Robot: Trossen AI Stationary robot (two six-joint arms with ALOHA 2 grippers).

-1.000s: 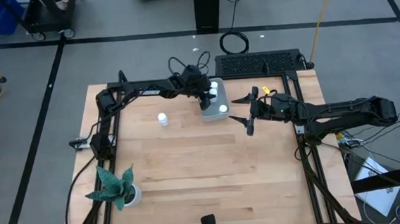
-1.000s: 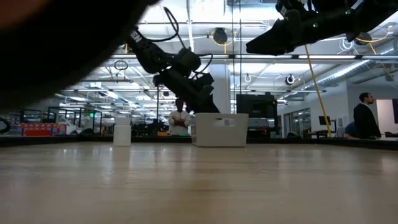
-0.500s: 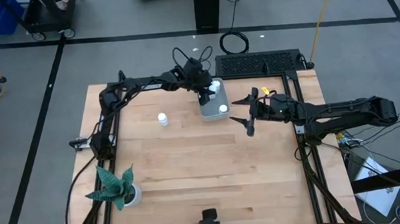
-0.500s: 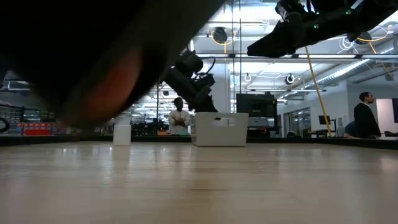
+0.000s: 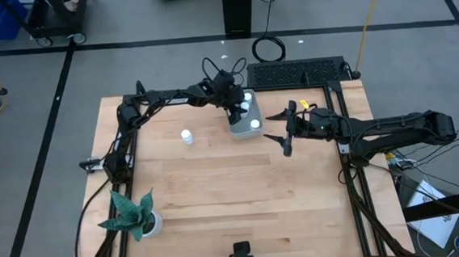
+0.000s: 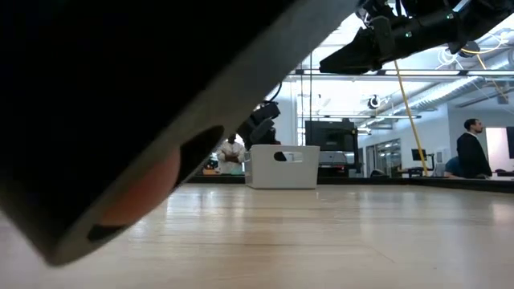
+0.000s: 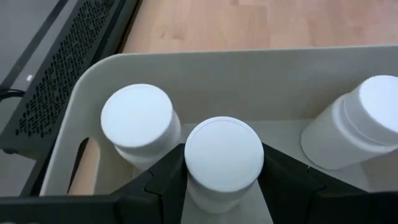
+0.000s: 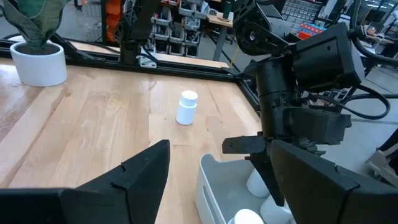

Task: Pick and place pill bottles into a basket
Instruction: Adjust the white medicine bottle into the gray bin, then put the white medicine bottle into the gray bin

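Note:
The pale grey basket (image 5: 244,127) stands on the table near its far edge; it also shows in the low view (image 6: 283,167). My left gripper (image 5: 233,105) reaches down into it, shut on a white pill bottle (image 7: 224,152). Two more bottles stand in the basket, one (image 7: 137,118) beside the held one and one (image 7: 367,121) farther off. Another bottle (image 5: 186,136) stands upright on the table, left of the basket. My right gripper (image 5: 282,131) hangs open and empty above the table, right of the basket. My left gripper pinches the bottle between its two fingers (image 7: 155,186), on opposite sides of the body just below the cap (image 7: 194,190). The fingers come from above, pointing down into the basket. The bottle is upright inside the basket; whether its bottom rests on the floor, I cannot tell.
A green plant in a white pot (image 5: 134,216) stands at the near left corner. A black ridged box (image 5: 294,74) lies beyond the far edge. A large dark thing (image 6: 120,120) close to the low camera hides that view's left. People (image 6: 472,148) stand in the room behind.
My left gripper has hardly moved over the basket, still shut on the bottle. The dark thing close to the low camera has spread across that view and now hides the bottle on the table there.

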